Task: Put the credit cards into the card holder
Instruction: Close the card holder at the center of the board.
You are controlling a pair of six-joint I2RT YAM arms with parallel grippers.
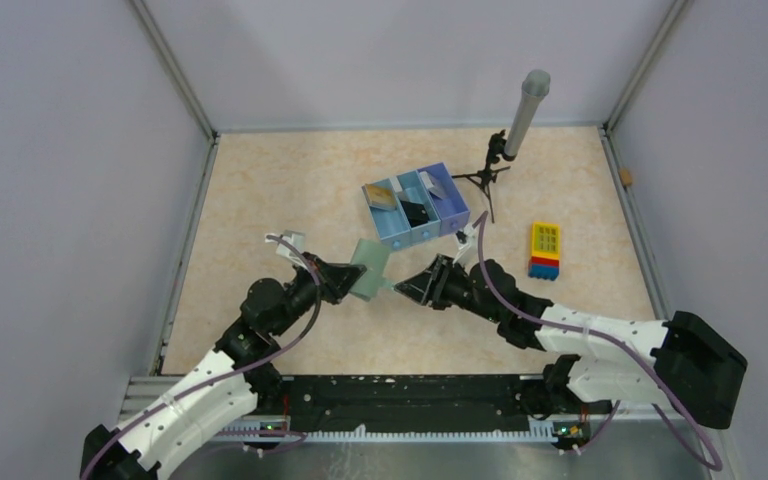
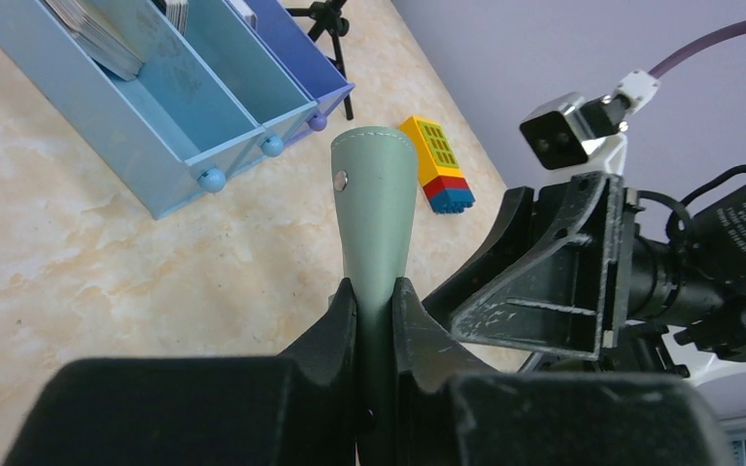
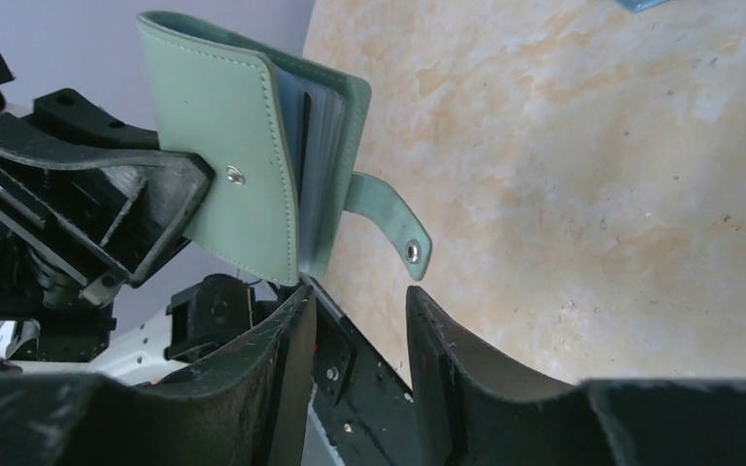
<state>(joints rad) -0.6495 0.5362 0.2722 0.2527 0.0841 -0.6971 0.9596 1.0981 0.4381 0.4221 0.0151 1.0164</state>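
My left gripper [image 2: 374, 291] is clamped tight on the lower edge of the card holder [image 2: 377, 214], and I hold it up off the table [image 1: 260, 200], standing on edge, grey-green cover out. My right gripper [image 3: 355, 301] comes in from the other side, jaws part-way open and gripping nothing. The holder's strap [image 3: 389, 218] dangles unsnapped just above the gap between them, not touching either finger as far as I can see.

So where am I? Early, by my reckoning. The holder is in hand and unfastened, which is the groundwork. But its two covers lie nearly shut against each other, with only the edges of the inner sleeves peeking out in the right wrist view. Whether a card already sits in one of those sleeves I cannot tell from this angle; I see none.

The credit cards [image 2: 117, 39] are over in the blue tray [image 1: 400, 240], stacked in its compartments, well apart from both my grippers. Nothing is between my right jaws to carry across.

What is left, then, is most of the job: spread the holder open, fetch the cards from the tray and slide them into the sleeves.
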